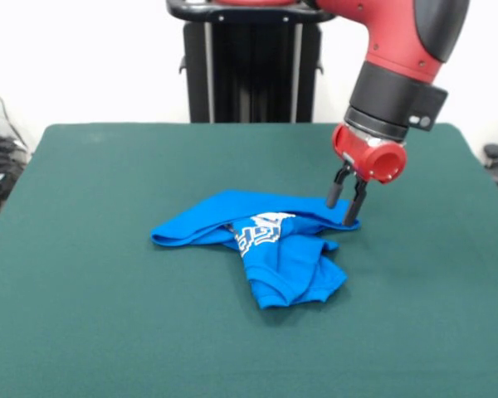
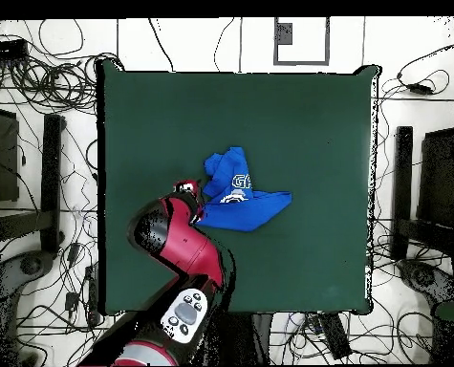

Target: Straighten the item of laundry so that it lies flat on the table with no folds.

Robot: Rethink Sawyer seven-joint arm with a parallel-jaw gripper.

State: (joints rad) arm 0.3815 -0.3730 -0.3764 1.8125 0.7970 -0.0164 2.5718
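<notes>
While the garment [image 1: 266, 249] lies crumpled near the middle of the table [image 1: 91, 307], wide bare green felt surrounds it on every side. In the front view it sits a little right of centre, with most free room toward the left edge and the near edge; the right edge and far edge are also well apart from it. One long lobe of blue cloth runs out to the left, a second bunched lobe hangs toward the near side, and the white lettering shows between them, partly folded under. From overhead the garment [image 2: 238, 196] reads as a rough wedge, its pointed end aimed away from the arm [image 2: 178, 244], which crosses the table from the base edge.

At the cloth's right corner the gripper [image 1: 347, 203] comes down tilted, its two dark fingers [image 1: 335, 189] set only a narrow gap apart. Their tips reach the blue corner, which sits between and just under them; they straddle it without pinching it, and any contact is small and hard to read. Overhead, the red wrist hides the fingers.
</notes>
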